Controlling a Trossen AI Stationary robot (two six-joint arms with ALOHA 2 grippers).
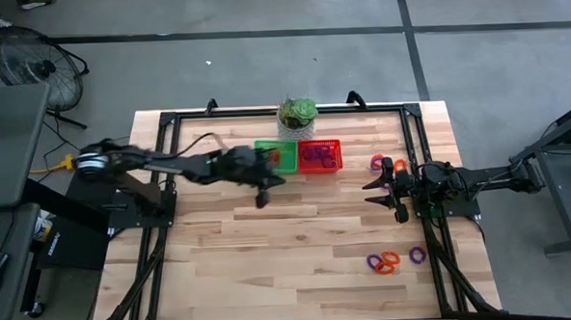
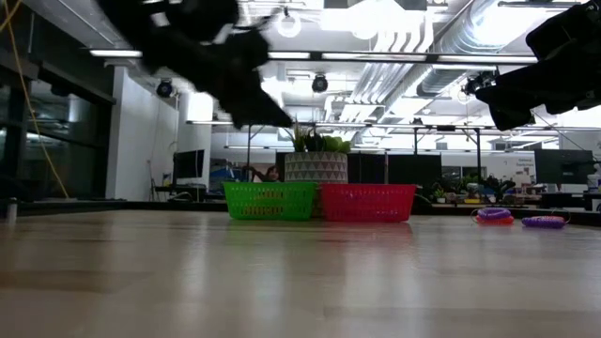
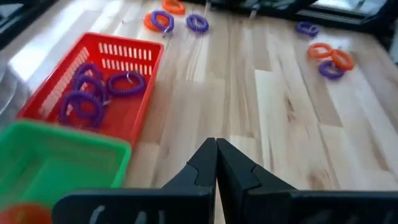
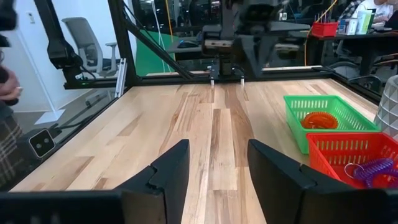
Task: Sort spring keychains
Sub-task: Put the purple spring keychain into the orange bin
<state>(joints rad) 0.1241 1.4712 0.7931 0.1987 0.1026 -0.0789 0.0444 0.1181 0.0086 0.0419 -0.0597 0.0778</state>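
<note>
Left tool (image 3: 216,163) clenched, empty, above pale wooden plank counter (image 1: 299,246), beside green mesh basket (image 3: 56,163). Right tool (image 4: 216,167) released, facing bright open-ceiling room.

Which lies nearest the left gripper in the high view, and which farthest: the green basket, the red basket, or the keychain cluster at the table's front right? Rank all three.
From the left gripper:
1. Green basket, just behind it.
2. Red basket, beside the green one, rightward.
3. Keychain cluster, front right, farthest.

No readable txt, labels, brands or nos. on anything in view, except ASUS on the black box left of the table.
</note>
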